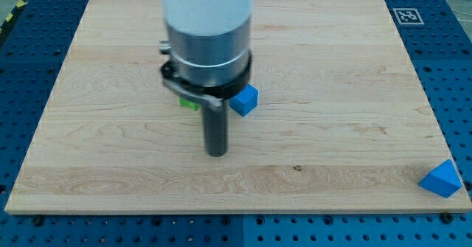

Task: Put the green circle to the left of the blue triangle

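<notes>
Bench [110,173]: pale wooden board, grain running across the view, resting on a blue perforated base plate [457,92] that shows along all four sides. A small black-and-white marker tag [405,15] sits at the board's top right corner.

Left third of the board: bare wood out to the left edge.

Centre-left: green block [189,103], only a sliver visible beneath the arm's grey collar, so its shape cannot be made out. Just to its right, the dark rod descends to my tip [217,154], which lies below the green sliver, toward the view's bottom. No jaws on this arm; the rod ends plain.

Centre: blue block [245,99], angular, partly hidden by the collar, just right of the rod and above my tip.

Right half: open wood through to the right edge.

Bottom right corner: blue triangle [442,179], sitting at the board's edge, well apart from the other pieces.
</notes>
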{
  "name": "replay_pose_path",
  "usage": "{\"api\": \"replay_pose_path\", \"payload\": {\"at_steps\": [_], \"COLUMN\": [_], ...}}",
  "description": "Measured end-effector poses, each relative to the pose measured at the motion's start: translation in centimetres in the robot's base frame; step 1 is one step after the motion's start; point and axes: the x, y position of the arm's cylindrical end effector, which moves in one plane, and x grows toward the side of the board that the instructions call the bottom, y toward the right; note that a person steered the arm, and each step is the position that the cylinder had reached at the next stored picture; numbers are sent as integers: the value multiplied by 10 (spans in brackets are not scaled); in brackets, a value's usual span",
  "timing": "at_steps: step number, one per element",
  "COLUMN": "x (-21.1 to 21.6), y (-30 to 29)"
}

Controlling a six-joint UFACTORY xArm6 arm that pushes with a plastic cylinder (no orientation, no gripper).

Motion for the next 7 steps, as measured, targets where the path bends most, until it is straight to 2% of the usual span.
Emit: {"api": "replay_pose_path", "payload": {"at_steps": [1,3,5,7], "x": [-38,-47,-81,-46], "y": [-29,12,31,45]}}
